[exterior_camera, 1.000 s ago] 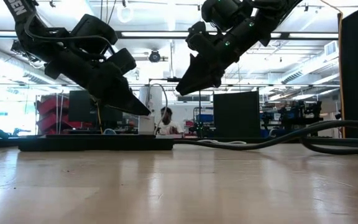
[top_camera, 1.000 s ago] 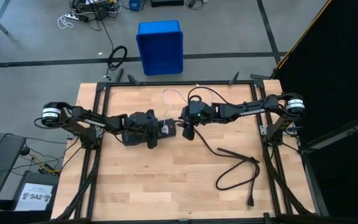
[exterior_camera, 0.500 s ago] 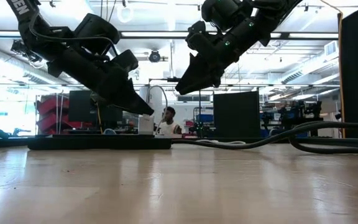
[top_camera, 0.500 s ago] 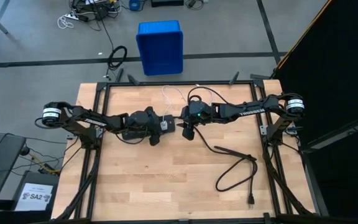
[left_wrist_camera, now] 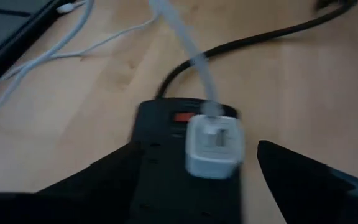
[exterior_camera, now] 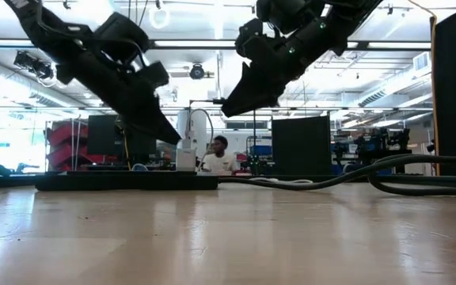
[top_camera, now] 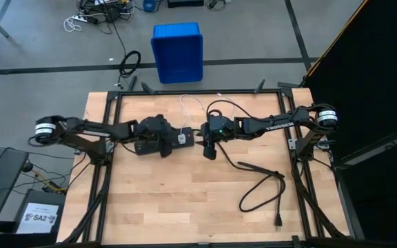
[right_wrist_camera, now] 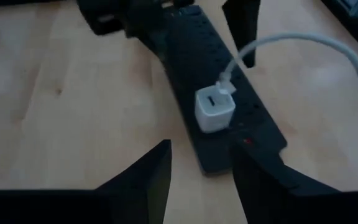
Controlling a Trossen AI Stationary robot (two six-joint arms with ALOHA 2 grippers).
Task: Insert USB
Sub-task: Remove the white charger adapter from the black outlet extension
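Note:
A black power strip (top_camera: 138, 148) lies flat at mid-table. A white charger block (left_wrist_camera: 215, 146) stands plugged into its right end, by the red switch. The thin white USB cable (left_wrist_camera: 185, 43) enters the top of the block (right_wrist_camera: 215, 111) and runs to the table's far edge (top_camera: 185, 107). My left gripper (top_camera: 169, 143) hovers open above the strip, just left of the block, with its fingers (left_wrist_camera: 104, 180) wide on either side. My right gripper (top_camera: 209, 150) hovers open just right of the strip's end. In the low view both (exterior_camera: 176, 138), (exterior_camera: 225, 111) stay above the block (exterior_camera: 184, 158).
The strip's thick black cord (top_camera: 260, 182) loops over the table's right half to a plug near the near edge. A blue bin (top_camera: 178, 52) stands on the floor beyond the far edge. A person (exterior_camera: 218, 154) shows far behind the table. Bare wood lies toward the near edge.
The power strip slid a little toward the table's far edge early in the second, then stayed still. My left gripper drew back toward the table's left and rose slightly, away from the charger block. My right gripper stayed nearly in place, lifting a touch.

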